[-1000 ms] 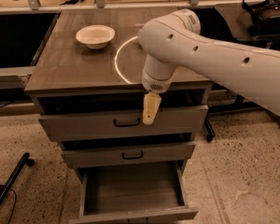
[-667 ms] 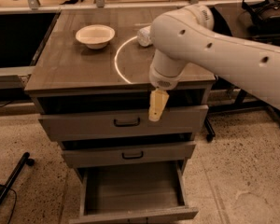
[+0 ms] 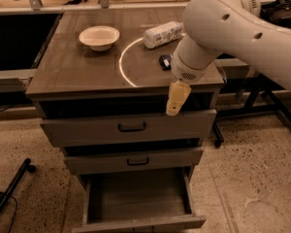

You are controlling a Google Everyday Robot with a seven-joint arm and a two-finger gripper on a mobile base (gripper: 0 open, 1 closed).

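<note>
The gripper [image 3: 172, 109] hangs in the middle of the frame, a bit to the right. It is open and holds nothing. It sits just in front of the top drawer [image 3: 87, 130], near the drawer's right end, and that drawer is pulled out a little. The bottom drawer [image 3: 140, 222] is wide open. On the cabinet top [image 3: 77, 67], in the upper part of the frame, sit a white bowl [image 3: 100, 36], a white bottle [image 3: 162, 34] on its side, and a small dark thing [image 3: 165, 61].
</note>
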